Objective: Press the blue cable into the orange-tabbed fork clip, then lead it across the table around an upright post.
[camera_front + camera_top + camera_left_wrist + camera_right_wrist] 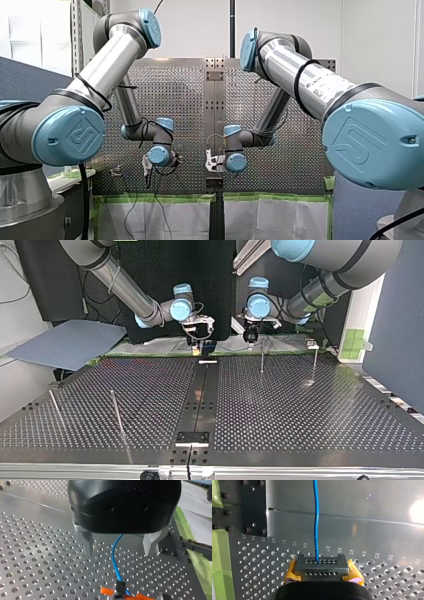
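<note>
In the left wrist view the blue cable (114, 555) comes out from under my left gripper (120, 551) and runs between its two metal fingers (86, 543) without touching either. It ends in the orange-tabbed fork clip (120, 592) on the perforated table just ahead. This gripper is open. In the right wrist view my right gripper (322, 567), with yellow pads (292, 573), is shut on a black block on the blue cable (316, 517), which leads straight ahead over the plate. Across the table, my right gripper (198, 342) and my left gripper (250, 337) hang near the far edge.
Thin upright posts stand on the table: two (261, 361) (315, 362) near my left gripper and two (116, 412) (55, 407) at the top view's left. A blue sheet (70, 342) lies off the table's far left. Green tape (197, 562) lines the table edge.
</note>
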